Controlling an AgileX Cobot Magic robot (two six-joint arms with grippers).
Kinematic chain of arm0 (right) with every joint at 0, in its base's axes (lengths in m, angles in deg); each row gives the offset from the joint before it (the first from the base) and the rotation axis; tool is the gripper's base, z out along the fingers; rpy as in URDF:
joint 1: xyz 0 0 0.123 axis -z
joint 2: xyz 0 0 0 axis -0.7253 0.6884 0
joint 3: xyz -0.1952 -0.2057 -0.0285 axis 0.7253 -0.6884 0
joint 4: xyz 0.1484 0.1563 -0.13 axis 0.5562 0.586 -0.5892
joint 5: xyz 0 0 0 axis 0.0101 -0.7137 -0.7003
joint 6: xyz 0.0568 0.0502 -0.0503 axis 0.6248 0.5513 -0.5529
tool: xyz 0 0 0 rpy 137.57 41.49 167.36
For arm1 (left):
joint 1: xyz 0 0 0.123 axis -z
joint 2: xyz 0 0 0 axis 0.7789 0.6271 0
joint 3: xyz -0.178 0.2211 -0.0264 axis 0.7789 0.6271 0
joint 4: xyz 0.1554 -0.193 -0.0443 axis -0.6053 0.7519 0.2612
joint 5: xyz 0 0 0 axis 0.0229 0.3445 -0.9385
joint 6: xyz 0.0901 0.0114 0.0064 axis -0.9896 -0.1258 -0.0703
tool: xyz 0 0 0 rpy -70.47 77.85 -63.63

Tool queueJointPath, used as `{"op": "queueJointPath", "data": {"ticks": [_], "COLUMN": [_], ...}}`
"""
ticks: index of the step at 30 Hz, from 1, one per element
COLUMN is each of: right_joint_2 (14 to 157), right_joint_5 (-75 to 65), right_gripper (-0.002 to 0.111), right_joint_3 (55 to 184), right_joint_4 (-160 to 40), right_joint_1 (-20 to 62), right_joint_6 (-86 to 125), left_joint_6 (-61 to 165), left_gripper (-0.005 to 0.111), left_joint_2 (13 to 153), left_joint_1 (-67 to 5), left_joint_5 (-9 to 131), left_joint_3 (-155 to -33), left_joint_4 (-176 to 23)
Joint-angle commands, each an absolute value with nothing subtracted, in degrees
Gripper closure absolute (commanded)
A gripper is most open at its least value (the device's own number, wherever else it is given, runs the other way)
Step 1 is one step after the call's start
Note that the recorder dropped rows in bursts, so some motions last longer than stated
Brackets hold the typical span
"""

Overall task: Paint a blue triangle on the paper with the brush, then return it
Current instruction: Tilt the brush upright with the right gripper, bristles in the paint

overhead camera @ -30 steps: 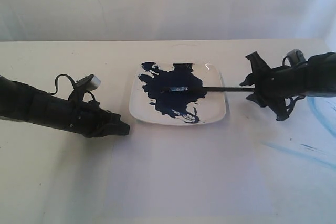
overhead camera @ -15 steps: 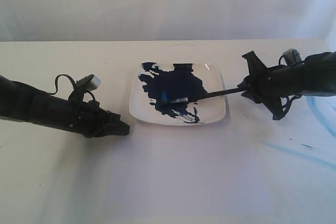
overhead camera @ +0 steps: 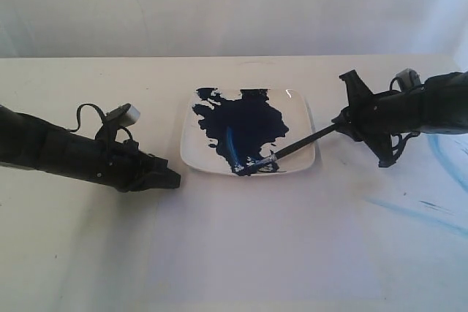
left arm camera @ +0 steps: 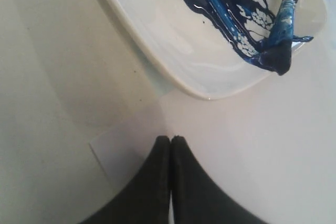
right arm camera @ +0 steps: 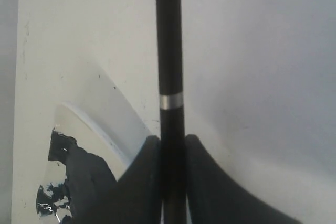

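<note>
The brush point(overhead camera: 296, 147) slants from my right gripper point(overhead camera: 342, 125) down onto the white plate point(overhead camera: 191, 153). Its blue-stained tip point(overhead camera: 246, 169) lies at the plate's near edge. In the right wrist view the black handle point(right arm camera: 169, 51) with its thin silver band runs between the jaws, and the right gripper point(right arm camera: 171, 139) is shut on it. The paper point(overhead camera: 292, 246) lies in front of the plate. My left gripper point(overhead camera: 176, 179) is shut and empty over the paper's left corner point(left arm camera: 105, 150). The brush tip point(left arm camera: 281, 59) shows at the plate's rim point(left arm camera: 210, 90). No blue triangle is in view.
A navy paint splash point(overhead camera: 245, 118) covers much of the plate, with a lighter blue streak through it. Faint light-blue streaks point(overhead camera: 417, 213) mark the table at the right. A pale wall stands behind the table's far edge.
The right gripper has closed on the brush handle. The brush tip has swept from the plate's middle to its near edge, leaving a lighter streak. The left arm has not moved.
</note>
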State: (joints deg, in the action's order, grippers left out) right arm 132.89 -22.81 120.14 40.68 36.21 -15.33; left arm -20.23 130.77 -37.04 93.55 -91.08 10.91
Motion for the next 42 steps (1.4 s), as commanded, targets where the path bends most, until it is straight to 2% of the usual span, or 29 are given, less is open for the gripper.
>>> {"op": "queueJointPath", "data": {"ticks": [1,12,20,32,42], "right_joint_2": [132.9,132.9,132.9,132.9,132.9], "right_joint_5": [-22.1,-20.5,-21.3,-31.9,-44.7], "right_gripper": [0.107,0.108,0.108,0.108,0.108], "right_joint_3": [120.5,127.3,131.1,136.6,138.9], "right_joint_4": [39.9,39.9,39.9,39.9,39.9], "right_joint_1": [36.2,36.2,36.2,36.2,34.1], "right_joint_6": [-15.9,-16.7,-29.8,-44.0,-69.2], "left_joint_6": [-19.7,-19.7,-19.7,-19.7,-19.7], "left_gripper": [0.107,0.107,0.107,0.107,0.107], "left_joint_2": [131.7,131.7,131.7,131.7,131.7], "left_joint_1": [-36.7,-36.7,-36.7,-36.7,-36.7], "left_joint_5": [93.4,93.4,93.4,93.4,93.4], "left_joint_3": [-90.7,-90.7,-90.7,-90.7,-90.7], "left_joint_4": [10.9,10.9,10.9,10.9,10.9]}}
